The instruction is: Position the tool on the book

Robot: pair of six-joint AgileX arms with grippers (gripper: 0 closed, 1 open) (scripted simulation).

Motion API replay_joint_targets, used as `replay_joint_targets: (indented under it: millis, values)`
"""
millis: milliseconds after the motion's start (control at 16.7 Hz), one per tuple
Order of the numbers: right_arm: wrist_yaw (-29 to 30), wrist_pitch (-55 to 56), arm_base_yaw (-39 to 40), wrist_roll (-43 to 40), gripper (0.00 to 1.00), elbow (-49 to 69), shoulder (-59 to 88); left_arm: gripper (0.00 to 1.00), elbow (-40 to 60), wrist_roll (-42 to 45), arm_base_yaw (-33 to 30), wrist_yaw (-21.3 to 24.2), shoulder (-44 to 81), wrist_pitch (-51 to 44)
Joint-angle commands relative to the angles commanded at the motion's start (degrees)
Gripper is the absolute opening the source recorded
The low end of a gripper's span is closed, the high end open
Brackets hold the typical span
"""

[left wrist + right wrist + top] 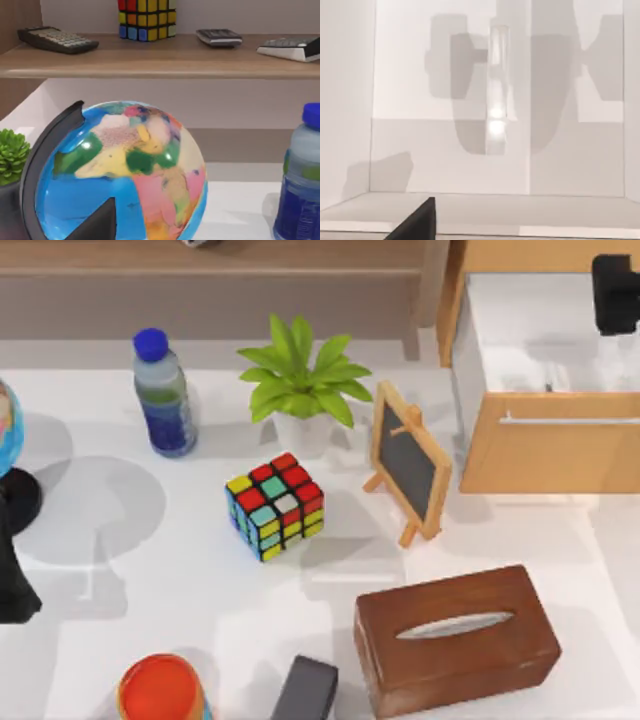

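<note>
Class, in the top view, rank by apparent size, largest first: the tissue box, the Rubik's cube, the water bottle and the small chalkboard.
1. tissue box
2. Rubik's cube and chalkboard: too alike to rank
3. water bottle

My left arm is a matte black, blocky shape. My right arm is black too, with squared edges. A dark wedge-shaped fingertip looks plain, unmarked.

Two cubes, three calculators, one bottle.
</note>
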Motion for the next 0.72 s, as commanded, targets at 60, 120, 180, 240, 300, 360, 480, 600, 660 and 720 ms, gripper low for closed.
replay_joint_targets:
  millis: [60,120,180,240,300,360,480,600,660,720]
  values:
    - [0.0,-2.7,0.3,0.3,1.0,4.6,5.2,1.0,0.0,0.0,0.0,0.0,0.0,0.0]
    - [0.1,-5.2,0.5,0.6,1.0,9.1,10.1,1.0,0.0,0.0,0.0,0.0,0.0,0.0]
    - [0.1,-7.6,0.8,0.9,1.0,13.2,14.6,1.0,0.0,0.0,0.0,0.0,0.0,0.0]
    - [0.1,-9.7,1.0,1.2,1.0,17.1,18.9,1.0,0.0,0.0,0.0,0.0,0.0,0.0]
    - [0.1,-11.7,1.2,1.4,1.0,20.8,22.8,1.0,0.0,0.0,0.0,0.0,0.0,0.0]
    - [0.2,-13.5,1.3,1.6,1.0,24.1,26.3,1.0,0.0,0.0,0.0,0.0,0.0,0.0]
    - [0.2,-16.3,1.5,2.0,1.0,29.6,32.0,1.0,0.0,0.0,0.0,0.0,0.0,0.0]
    - [0.2,-18.0,1.6,2.3,1.0,33.4,35.6,1.0,0.0,0.0,0.0,0.0,0.0,0.0]
    - [0.2,-18.5,1.6,2.4,1.0,34.6,36.6,1.0,0.0,0.0,0.0,0.0,0.0,0.0]
    - [0.2,-18.8,1.6,2.5,1.0,35.3,37.2,1.0,0.0,0.0,0.0,0.0,0.0,0.0]
